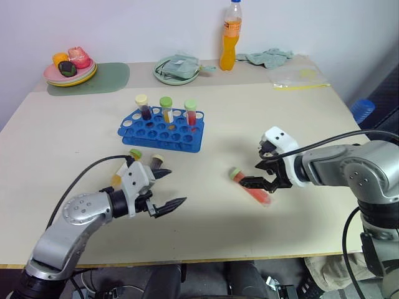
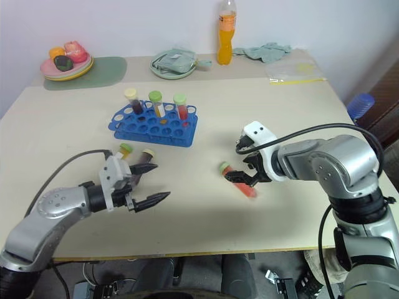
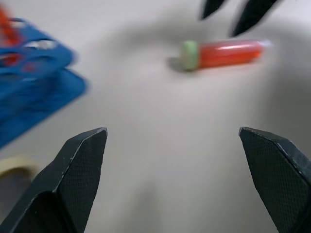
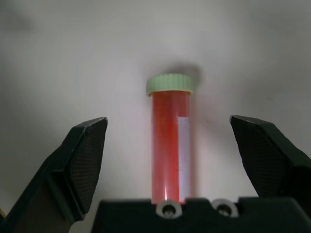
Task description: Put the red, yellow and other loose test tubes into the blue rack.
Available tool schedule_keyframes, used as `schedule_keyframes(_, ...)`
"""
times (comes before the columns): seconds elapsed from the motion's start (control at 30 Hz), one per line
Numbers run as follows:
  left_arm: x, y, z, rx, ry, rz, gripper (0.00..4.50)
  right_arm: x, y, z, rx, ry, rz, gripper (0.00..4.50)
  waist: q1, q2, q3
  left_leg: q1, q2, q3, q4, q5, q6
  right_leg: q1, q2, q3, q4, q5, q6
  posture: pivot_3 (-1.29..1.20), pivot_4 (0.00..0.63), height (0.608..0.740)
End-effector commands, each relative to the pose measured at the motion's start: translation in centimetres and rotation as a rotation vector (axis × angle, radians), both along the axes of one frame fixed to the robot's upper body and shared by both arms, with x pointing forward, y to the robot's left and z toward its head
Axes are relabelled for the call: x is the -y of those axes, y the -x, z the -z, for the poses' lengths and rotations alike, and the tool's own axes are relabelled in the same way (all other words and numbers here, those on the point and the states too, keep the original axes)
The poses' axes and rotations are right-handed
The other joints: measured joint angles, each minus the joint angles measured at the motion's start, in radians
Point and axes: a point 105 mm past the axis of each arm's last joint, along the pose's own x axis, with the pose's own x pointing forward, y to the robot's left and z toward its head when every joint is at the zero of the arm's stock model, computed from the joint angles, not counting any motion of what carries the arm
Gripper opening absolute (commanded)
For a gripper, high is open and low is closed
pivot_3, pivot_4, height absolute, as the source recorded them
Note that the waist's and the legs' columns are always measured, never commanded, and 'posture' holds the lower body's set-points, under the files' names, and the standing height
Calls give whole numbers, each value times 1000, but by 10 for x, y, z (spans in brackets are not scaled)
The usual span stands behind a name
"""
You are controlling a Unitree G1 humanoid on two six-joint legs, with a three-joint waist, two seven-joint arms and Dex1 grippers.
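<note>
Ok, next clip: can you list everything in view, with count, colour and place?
Table: one, beige, under everything.
Rack: one, blue, mid-table.
Tubes in rack: three, dark, yellow and red, upright along its far row.
Red tube: one, green cap, lying flat between the right claw's fingers, not gripped.
Loose tubes: two, green cap and cream cap, lying by the left claw.
Bottle: one, orange, far edge.
Green plate: one, far edge, cloth on it.
Stacked plates: pink on yellow, far left corner, holding food.
Cloth: one, grey-green, far right.
Left claw: black, open.
Right claw: black, open.
</note>
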Motion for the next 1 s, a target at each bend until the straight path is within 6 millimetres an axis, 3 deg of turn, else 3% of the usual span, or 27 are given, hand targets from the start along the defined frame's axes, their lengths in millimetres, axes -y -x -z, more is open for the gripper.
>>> schedule_keyframes(0.03,3,5,-4,34,14,1,4500,-12,-2,-2,-36,-22,-16,4451,0,0,0,0,0,0,0,0,0,0,0,0,0,0,0,0,150,740)
schedule_keyframes(0.3,7,26,6,-1,-21,58,4500,-16,-12,6,-118,23,42,4451,1,0,0,0,0,0,1,0,0,0,0,0,0,0,1,0,150,740)
schedule_keyframes(0.4,7,29,8,-2,-31,69,4500,-18,-14,6,-132,36,43,3287,0,1,0,0,0,0,1,0,0,0,0,0,0,0,1,0,150,740)
schedule_keyframes(0.57,7,27,9,0,-30,66,4500,-23,-13,2,-130,32,27,934,0,1,0,0,0,0,1,0,0,0,0,0,0,0,1,0,150,740)
schedule_keyframes(0.6,7,27,9,1,-30,65,4500,-25,-13,0,-126,27,21,735,0,1,0,0,0,0,1,0,0,0,0,0,0,0,1,0,150,740)
schedule_keyframes(0.8,-2,21,11,6,-40,17,4500,-37,-15,-29,5,-61,-18,715,-1,1,0,0,0,0,1,0,1,0,1,0,1,1,1,0,150,740)
schedule_keyframes(0.9,-10,11,7,7,12,-60,4500,-54,-19,-51,191,-179,-51,715,-1,1,0,-1,0,0,1,0,1,0,1,0,1,1,1,0,150,740)
schedule_keyframes(1.0,-25,-6,-3,30,105,-201,4500,-83,-24,-94,575,-466,-92,715,-1,1,0,-1,-1,0,1,0,1,0,2,-1,1,1,2,0,150,740)
